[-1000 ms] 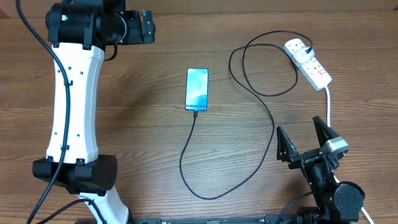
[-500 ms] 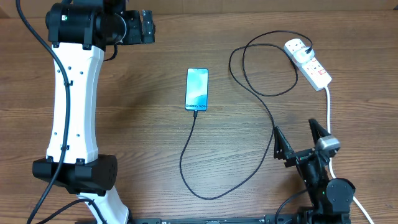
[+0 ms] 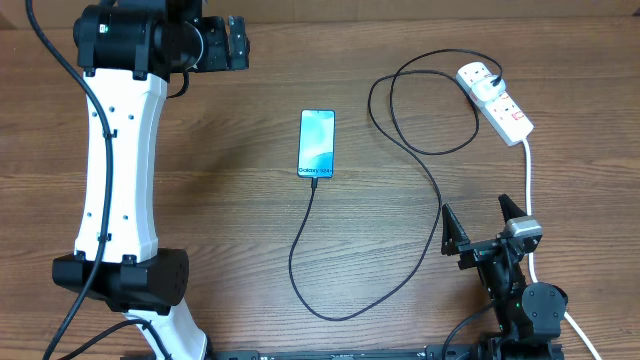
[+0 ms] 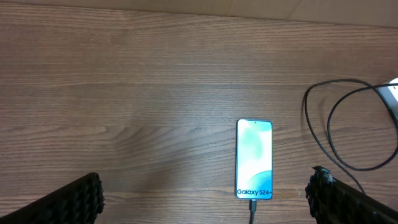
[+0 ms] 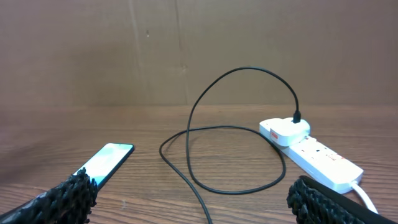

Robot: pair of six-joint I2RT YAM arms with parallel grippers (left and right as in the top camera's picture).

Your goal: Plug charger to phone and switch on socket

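Observation:
The phone (image 3: 316,143) lies flat mid-table, its cyan screen reading "Galaxy S24"; it also shows in the left wrist view (image 4: 254,158) and the right wrist view (image 5: 106,162). The charger cable (image 3: 437,190) has its tip in the phone's bottom edge, loops across the table, and its plug sits in the socket (image 3: 495,100), a white power strip at the far right, also in the right wrist view (image 5: 311,152). My left gripper (image 3: 236,42) is open and empty at the far left. My right gripper (image 3: 484,226) is open and empty near the front right.
The socket's thick white cord (image 3: 528,175) runs down past my right gripper. A brown cardboard wall (image 5: 199,50) stands behind the table. The left arm's white link (image 3: 115,170) spans the table's left side.
My right gripper has drawn back toward the front edge and its arm has lowered. The phone, cable, socket and left arm have not moved.

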